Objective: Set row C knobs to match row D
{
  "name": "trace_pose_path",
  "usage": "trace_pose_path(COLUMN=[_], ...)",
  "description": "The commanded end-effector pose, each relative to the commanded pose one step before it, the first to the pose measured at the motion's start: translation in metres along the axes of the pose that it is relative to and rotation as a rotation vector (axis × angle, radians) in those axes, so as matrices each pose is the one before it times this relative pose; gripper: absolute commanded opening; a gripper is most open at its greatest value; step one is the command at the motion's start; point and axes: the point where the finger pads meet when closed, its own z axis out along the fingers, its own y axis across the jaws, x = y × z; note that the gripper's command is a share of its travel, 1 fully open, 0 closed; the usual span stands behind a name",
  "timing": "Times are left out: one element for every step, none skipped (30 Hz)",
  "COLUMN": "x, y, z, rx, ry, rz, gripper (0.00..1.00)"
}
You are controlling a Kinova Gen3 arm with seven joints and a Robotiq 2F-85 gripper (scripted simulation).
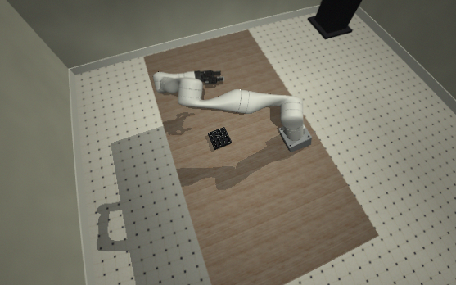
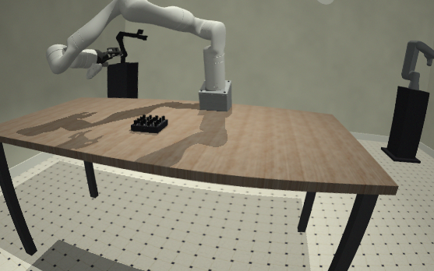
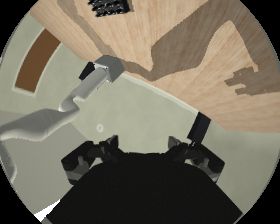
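The black knob box [image 1: 219, 137] [image 2: 149, 125] [image 3: 109, 7] stands on the table, its short upright knobs on top. In the wrist view it is cut off by the top edge. The white lines, the marks, the names and the socket are too small to read, so I cannot tell where any knob points. My gripper [image 1: 222, 76] [image 2: 119, 53] [image 3: 143, 141] is open and empty. It is high above the table and well away from the box, with its fingers pointing sideways rather than down.
The wooden table [image 1: 294, 205] [image 2: 280, 148] [image 3: 141, 30] carries the arm's grey base [image 1: 299, 144] [image 2: 215, 101] [image 3: 109, 67], apart from the box. Arm shadows fall on the table around the box. Black pedestals [image 1: 331, 24] [image 2: 409, 124] [image 2: 122, 79] stand on the floor beyond the table.
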Motion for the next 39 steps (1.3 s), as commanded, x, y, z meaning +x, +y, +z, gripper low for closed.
trace_pose_path(x=[0.01068,0.00469,0.00504,0.00503,0.0054,0.00578,0.00616,0.0,0.0,0.00533,0.00514,0.0054,0.00566,0.00547,0.0049,0.00506,0.0052,0.00531,0.00467,0.0047,0.00472,0.00472,0.00453,0.00432,0.0,0.0,-0.00095,0.00757,0.004,0.00395,0.00378,0.00358,0.00336,0.00314,0.00348,0.00319,0.00289,0.00258,0.00226], y=[-0.0064,-0.00224,-0.00251,-0.00223,-0.00253,-0.00285,-0.00321,0.0,0.0,-0.00265,-0.00257,-0.00286,-0.00316,-0.00308,-0.00265,-0.00291,-0.00316,-0.00343,-0.00278,-0.00297,-0.00318,-0.00339,-0.00321,-0.00301,0.0,0.0,-0.00011,-0.00522,-0.00347,-0.00311,-0.00315,-0.00324,-0.00331,-0.00335,-0.00317,-0.00317,-0.00315,-0.00312,-0.00307], z=[-0.00378,-0.00035,-0.00041,0.00031,0.00028,0.00024,0.0002,0.0,0.0,0.00066,0.00086,0.00085,0.00084,0.00104,0.0014,0.0014,0.00141,0.00141,0.00188,0.0019,0.00189,0.00188,0.0021,0.00233,0.0,0.0,0.00267,0.00216,0.00219,0.00263,0.00262,0.00253,0.00242,0.00233,0.0029,0.00275,0.0026,0.00244,0.00227], rx=[-0.03883,-0.00757,-0.00754,-0.01015,-0.01014,-0.00999,-0.00973,0.0,0.0,-0.00994,-0.01001,-0.00984,-0.00959,-0.0096,-0.00996,-0.0098,-0.00959,-0.00933,-0.00979,-0.00968,-0.00953,-0.00936,-0.00932,-0.00936,0.0,0.0,-0.01365,-0.00316,-0.00917,-0.00873,-0.00874,-0.00882,-0.0089,-0.00894,-0.00758,-0.00785,-0.00813,-0.0084,-0.00867], ry=[0.07181,0.02491,0.02653,0.02791,0.02963,0.03136,0.03307,0.0,0.0,0.02958,0.02891,0.03023,0.03151,0.03085,0.0286,0.02956,0.03047,0.03131,0.02845,0.02894,0.0295,0.02999,0.02915,0.02819,0.0,0.0,0.01867,0.03945,0.02863,0.02743,0.02716,0.02696,0.0267,0.02638,0.02596,0.02542,0.02481,0.02415,0.02344], rz=[0.01357,0.00477,0.00525,0.0046,0.00521,0.00589,0.00664,0.0,0.0,0.00515,0.00489,0.00557,0.00631,0.00594,0.00458,0.00526,0.00599,0.00676,0.00432,0.00489,0.0056,0.00633,0.00539,0.00437,0.0,0.0,0.00761,0.00865,0.00648,0.00403,0.00432,0.005,0.00567,0.00622,0.00325,0.00393,0.00458,0.00519,0.00576], gripper=[1.0,1.0,1.0,1.0,1.0,1.0,1.0,1.0,1.0,1.0,1.0,1.0,1.0,1.0,1.0,1.0,1.0,1.0,1.0,1.0,1.0,1.0,1.0,1.0,1.0,1.0,1.0,1.0,1.0,1.0,1.0,1.0,1.0,1.0,1.0,1.0,1.0,1.0,1.0])
